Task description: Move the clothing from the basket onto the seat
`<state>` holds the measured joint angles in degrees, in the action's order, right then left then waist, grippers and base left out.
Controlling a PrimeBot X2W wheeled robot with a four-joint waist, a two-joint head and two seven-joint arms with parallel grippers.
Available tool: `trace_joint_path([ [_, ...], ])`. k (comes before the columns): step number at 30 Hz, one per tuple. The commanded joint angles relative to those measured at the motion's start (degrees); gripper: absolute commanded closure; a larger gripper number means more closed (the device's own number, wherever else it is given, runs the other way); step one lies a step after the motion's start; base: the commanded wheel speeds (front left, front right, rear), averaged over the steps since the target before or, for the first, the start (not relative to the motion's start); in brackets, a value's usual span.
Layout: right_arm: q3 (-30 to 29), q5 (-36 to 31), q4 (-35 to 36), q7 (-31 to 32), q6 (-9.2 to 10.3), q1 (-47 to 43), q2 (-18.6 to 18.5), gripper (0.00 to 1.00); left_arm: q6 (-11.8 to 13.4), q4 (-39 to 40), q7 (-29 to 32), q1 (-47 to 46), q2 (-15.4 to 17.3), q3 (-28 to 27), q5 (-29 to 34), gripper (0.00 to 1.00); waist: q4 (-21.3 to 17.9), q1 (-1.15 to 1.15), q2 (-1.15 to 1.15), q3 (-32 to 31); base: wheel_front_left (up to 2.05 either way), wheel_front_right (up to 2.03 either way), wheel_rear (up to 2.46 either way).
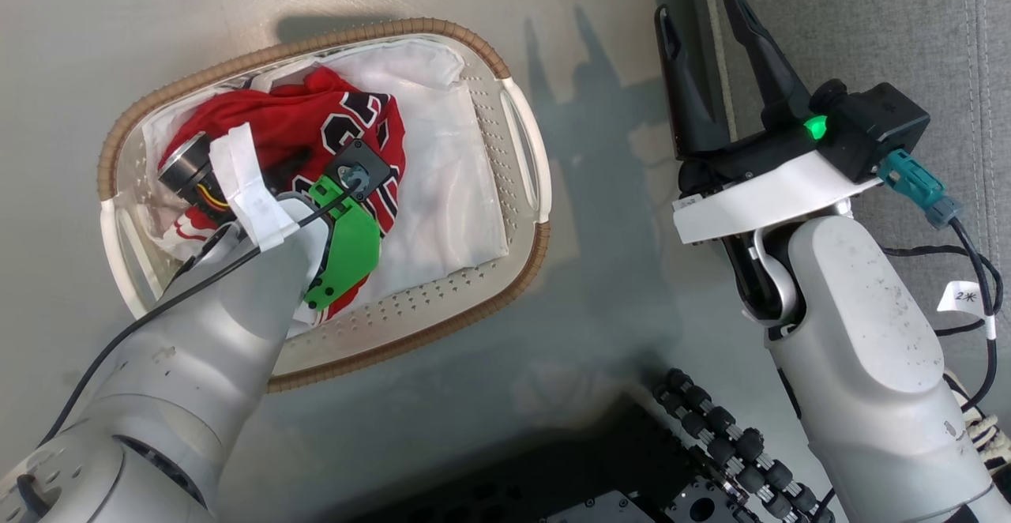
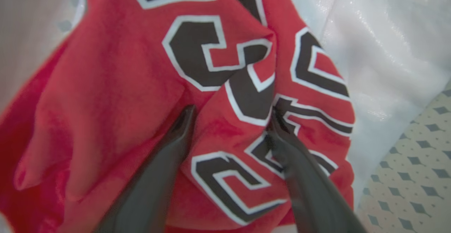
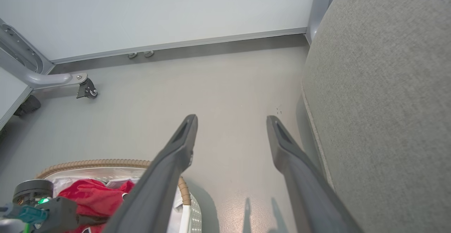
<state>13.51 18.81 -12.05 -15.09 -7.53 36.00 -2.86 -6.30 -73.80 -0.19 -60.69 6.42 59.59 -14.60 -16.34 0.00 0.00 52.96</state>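
The clothing, a red jersey with black white-edged numbers, lies crumpled in the left half of the basket. My left arm's wrist reaches down into the basket and covers its own fingers in the head view. In the left wrist view my left gripper is open, both tips pressed into the jersey with a raised fold between them. My right gripper stands open and empty above the floor, right beside the grey seat. The right wrist view shows the same open gripper with the seat on its right.
A white liner cloth covers the right half of the basket. Bare floor separates the basket from the seat. My dark base with rollers is at the bottom. A metal frame leg with a caster stands near the wall.
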Motion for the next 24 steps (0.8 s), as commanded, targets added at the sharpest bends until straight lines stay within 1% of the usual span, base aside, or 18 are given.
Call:
trace_joint_path([
  [1, 0.14, 0.48, 0.34, -0.12, 0.08, 0.91, -0.14, 0.0, 0.09, -0.18, 0.61, -0.64, 0.8, 0.26, -0.4, 0.0, -0.09, 0.0, 0.0, 0.45, 0.0, 0.0, 0.0],
  [8, 0.17, 0.9, 0.59, -0.12, 0.08, 1.18, -0.14, 0.0, 0.14, -0.25, 1.43, -0.75, 1.64, 0.98, -0.5, 0.0, -0.36, 0.0, 0.0, 1.32, 0.0, 0.0, 0.0],
  [17, -0.05, 1.47, 0.62, -0.12, 0.08, 1.63, -0.14, 0.0, -0.74, -0.31, 3.16, -1.21, 3.49, 1.53, -1.79, 0.0, -0.77, 0.0, 0.0, 2.37, 0.0, 0.0, 0.0],
  [18, -0.06, 1.52, 0.58, -0.12, 0.08, 1.67, -0.15, 0.0, -0.93, -0.3, 3.61, -1.23, 3.71, 1.84, -1.71, 0.15, -0.8, 0.0, 0.0, 2.43, 0.0, 0.0, 0.0],
  [19, -0.08, 1.54, 0.58, -0.12, 0.08, 1.69, -0.14, 0.0, -1.03, -0.31, 3.57, -1.32, 3.79, 2.01, -1.91, 0.58, -0.8, 0.0, 0.0, 2.47, 0.0, 0.0, 0.0],
  [20, -0.13, 1.58, 0.53, -0.12, 0.08, 1.73, -0.14, 0.0, -1.14, -0.3, 3.35, -1.43, 3.93, 2.09, -2.35, 0.97, -0.8, 0.0, 0.0, 2.5, 0.0, 0.0, 0.0],
  [21, -0.17, 1.59, 0.49, -0.12, 0.08, 1.78, -0.14, 0.0, -1.08, -0.31, 3.5, -1.45, 4.17, 2.26, -2.47, 1.0, -0.78, 0.0, 0.0, 2.51, 0.0, 0.0, 0.0],
  [24, -0.14, 1.67, 0.24, -0.12, 0.08, 1.97, -0.15, 0.0, -1.18, 0.0, 3.26, -0.58, 3.92, 2.09, -4.82, 1.0, -0.68, 0.0, 0.0, 2.42, 0.0, 0.0, 0.0],
])
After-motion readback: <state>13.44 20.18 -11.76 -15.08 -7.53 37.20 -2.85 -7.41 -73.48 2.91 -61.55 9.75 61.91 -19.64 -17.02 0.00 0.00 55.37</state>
